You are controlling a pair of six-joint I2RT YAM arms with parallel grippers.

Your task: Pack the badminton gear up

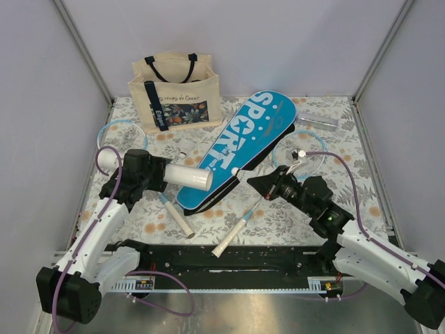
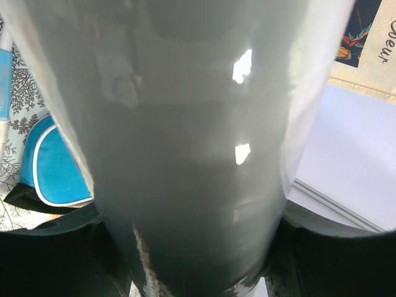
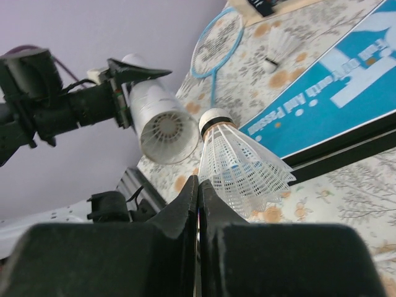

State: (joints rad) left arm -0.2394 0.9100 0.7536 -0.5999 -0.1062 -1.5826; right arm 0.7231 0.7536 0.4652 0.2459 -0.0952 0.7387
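Held level above the left half of the flowered bench [image 1: 278,217]: a white tube [image 1: 188,176], clamped crosswise between the left fingers [image 3: 133,68], mouth turned toward the right arm, other end sticking out past the wrist on the far left. From the left wrist, little to see but the tube's pale wall filling the view, with dark finger parts low at either side. Right fingers [image 3: 179,210] pressed flat together, pinching a shuttlecock [image 3: 241,167] by the rim of its feather skirt, cork pointing left and just beside the tube's mouth; touching or apart, cannot tell. Flat on the middle of the bench, lettered side up and set on a slant: the blue case [image 1: 240,142], wide end toward the far right, narrow end toward the near left, below the tube's mouth in the overhead view. Left racket [image 1: 179,221] with its blue hoop at the far left beside the tote, much of its shaft hidden behind the left arm, white handle near the front edge. Right racket [image 1: 229,240] with its hoop to the right of the case, shaft running under the right arm's fingers, handle near the front edge, close to the other handle but apart from it. Second shuttlecock [image 3: 278,46] lying on the bench between the left racket's hoop and the case. Beige tote [image 1: 177,97] upright at the back, left of the case's wide end. Clear plastic piece [image 1: 316,122] lying at the back right, just beside that wide end.
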